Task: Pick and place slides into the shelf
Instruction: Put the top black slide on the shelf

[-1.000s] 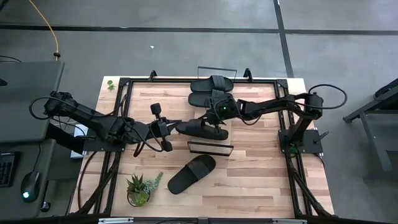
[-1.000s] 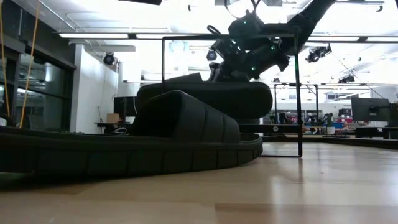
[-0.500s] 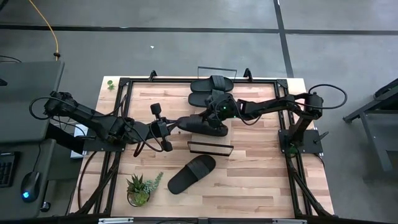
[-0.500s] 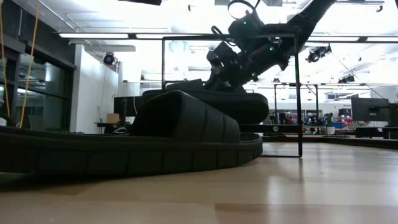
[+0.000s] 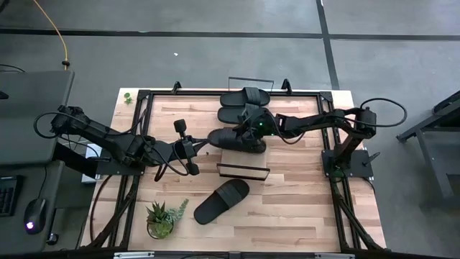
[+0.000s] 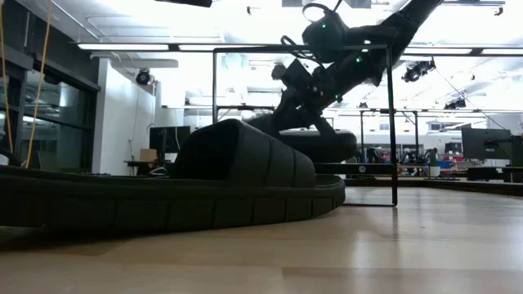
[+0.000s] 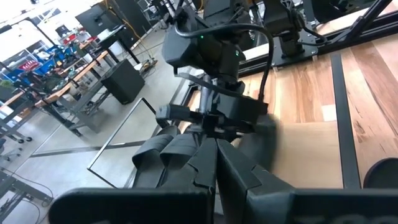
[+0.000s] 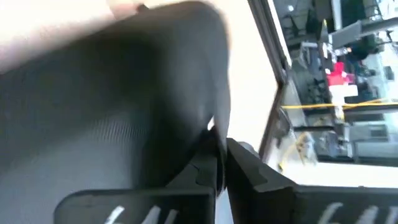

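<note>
From above, your right gripper (image 5: pixel 248 132) has edged its slide (image 5: pixel 233 139), still just beside the left arm, slightly toward the two slides (image 5: pixel 244 104) already lined up at the far edge. That suggests a third placement is close. One more slide (image 5: pixel 221 201) lies loose near the plant (image 5: pixel 161 219), and the shelf (image 5: pixel 243 170) frame sits behind it.

At table height, the carried slide (image 6: pixel 315 145) has dropped lower and now hangs behind the loose slide (image 6: pixel 172 192).

In the left wrist view, your left gripper (image 7: pixel 216 163) is fully closed on nothing, idling and facing the right arm.

In the right wrist view, your right gripper (image 8: pixel 221 163) is clamped tight on the slide's strap.
</note>
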`<state>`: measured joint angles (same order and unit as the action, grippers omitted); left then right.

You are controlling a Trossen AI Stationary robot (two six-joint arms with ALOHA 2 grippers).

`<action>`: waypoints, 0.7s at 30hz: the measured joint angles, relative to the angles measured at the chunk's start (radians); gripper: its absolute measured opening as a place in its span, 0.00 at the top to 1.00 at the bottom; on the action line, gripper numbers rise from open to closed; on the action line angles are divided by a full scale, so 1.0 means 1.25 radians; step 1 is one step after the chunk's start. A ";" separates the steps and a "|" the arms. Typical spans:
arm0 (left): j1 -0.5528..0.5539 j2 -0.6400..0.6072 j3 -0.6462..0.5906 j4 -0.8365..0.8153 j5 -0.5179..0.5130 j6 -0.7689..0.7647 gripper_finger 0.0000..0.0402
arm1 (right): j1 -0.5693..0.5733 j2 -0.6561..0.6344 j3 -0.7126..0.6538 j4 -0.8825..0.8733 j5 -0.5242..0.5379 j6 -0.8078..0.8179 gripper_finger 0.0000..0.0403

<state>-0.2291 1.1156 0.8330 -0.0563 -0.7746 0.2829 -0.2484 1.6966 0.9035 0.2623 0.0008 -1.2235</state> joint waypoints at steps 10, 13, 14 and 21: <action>0.000 0.000 0.000 0.001 0.000 -0.003 1.00 | -0.030 -0.066 -0.001 -0.076 -0.080 0.007 1.00; 0.000 0.000 0.000 0.002 0.000 -0.003 1.00 | -0.033 -0.056 -0.001 -0.065 -0.087 0.003 1.00; 0.000 0.000 0.000 0.001 0.000 -0.003 1.00 | -0.033 -0.052 -0.001 -0.066 -0.083 0.003 1.00; 0.000 0.000 0.000 0.002 0.000 -0.003 1.00 | -0.049 -0.046 -0.001 -0.063 -0.087 0.000 1.00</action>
<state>-0.2287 1.1156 0.8326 -0.0538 -0.7742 0.2787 -0.3099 1.6394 0.9020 0.1838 -0.1075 -1.2233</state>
